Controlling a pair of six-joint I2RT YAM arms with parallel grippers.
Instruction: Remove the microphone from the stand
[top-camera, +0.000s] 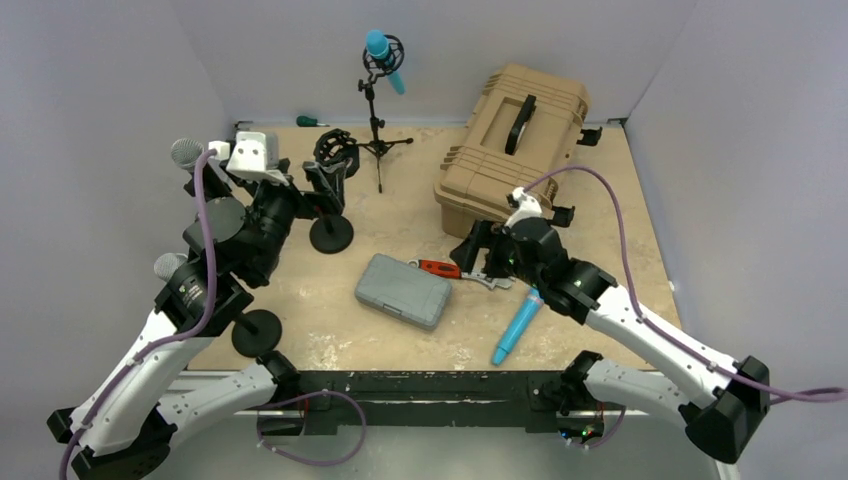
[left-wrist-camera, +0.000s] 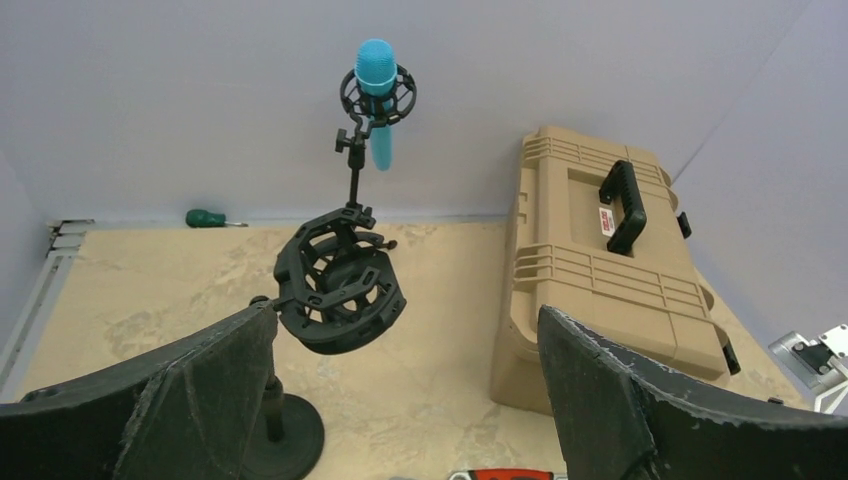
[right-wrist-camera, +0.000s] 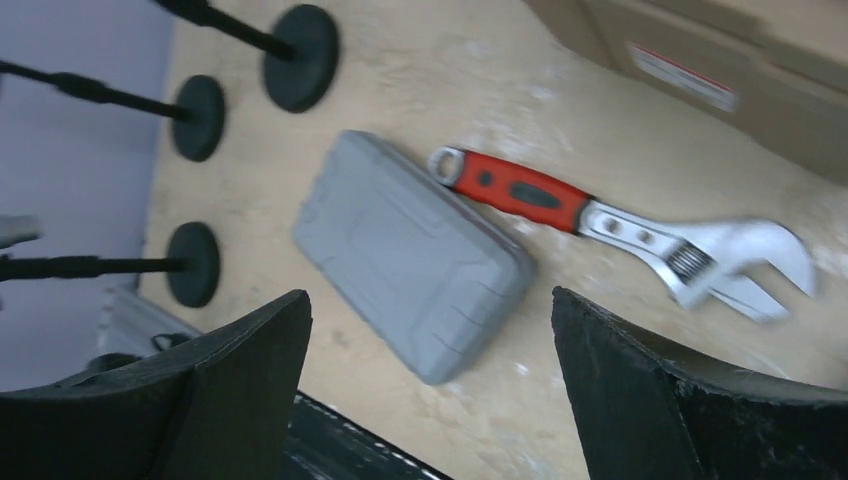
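Note:
A blue microphone (top-camera: 383, 60) sits in a black shock mount on a tripod stand at the back; it also shows in the left wrist view (left-wrist-camera: 377, 95). A second blue microphone (top-camera: 517, 326) lies flat on the table by my right arm. An empty black shock mount (top-camera: 335, 150) (left-wrist-camera: 338, 280) stands on a round-base stand. My left gripper (top-camera: 328, 190) (left-wrist-camera: 410, 400) is open and empty, just below and beside this empty mount. My right gripper (top-camera: 475, 250) (right-wrist-camera: 430, 390) is open and empty above the table near the grey case (right-wrist-camera: 410, 255).
A tan hard case (top-camera: 515, 145) lies back right. A grey case (top-camera: 404, 290) and a red-handled wrench (top-camera: 455, 270) lie mid-table. Two grey microphones (top-camera: 186, 153) on round-base stands stand at the left edge. A green screwdriver (top-camera: 308, 121) lies at the back wall.

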